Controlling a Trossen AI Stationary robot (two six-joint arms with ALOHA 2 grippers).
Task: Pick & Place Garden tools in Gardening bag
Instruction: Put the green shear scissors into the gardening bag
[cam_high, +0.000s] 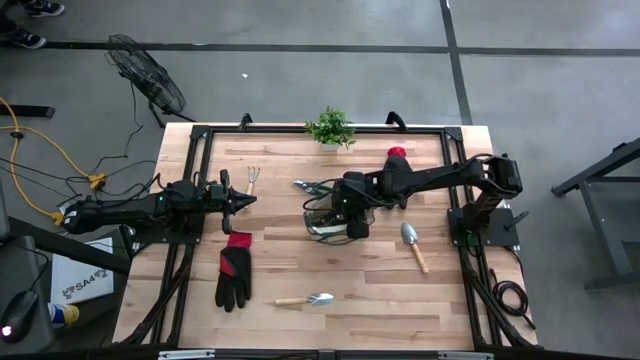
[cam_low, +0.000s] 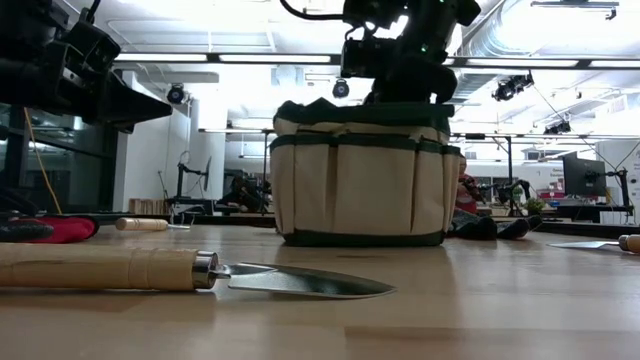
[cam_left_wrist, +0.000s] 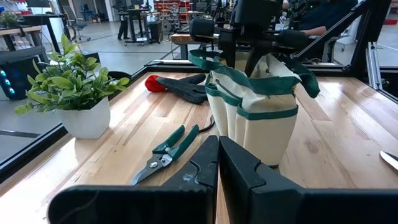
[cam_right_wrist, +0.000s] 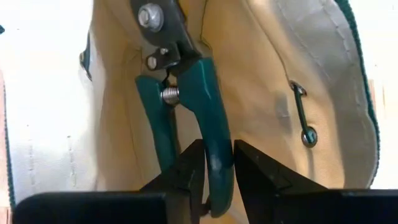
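Note:
The gardening bag (cam_high: 335, 215) (cam_low: 360, 180) (cam_left_wrist: 255, 106) stands upright on its base at mid-table. My right gripper (cam_right_wrist: 217, 171) reaches down into its open top and is shut on green-handled pruning shears (cam_right_wrist: 186, 93). A second pair of shears (cam_left_wrist: 168, 149) lies flat beside the bag. Also flat on the table are a glove (cam_high: 233, 275), a second glove (cam_left_wrist: 180, 87), two trowels (cam_high: 305, 299) (cam_high: 413, 245) and a hand rake (cam_high: 253, 178). My left gripper (cam_left_wrist: 217, 155) waits shut at the left, pointing level toward the bag. My right gripper pinches one green handle of the shears (cam_right_wrist: 217, 149) between its two fingers, near that handle's free end. It comes from above, slanting down into the bag. The shears reach away from the fingers, pivot and blades deeper inside the bag. Whether they touch the bottom is hidden.
A potted plant (cam_high: 331, 128) (cam_left_wrist: 74, 93) stands at the table's far edge, behind the bag. A black frame (cam_high: 200, 135) rims the tabletop. Bare wood lies between the bag and the near edge, around the trowel (cam_low: 200, 270).

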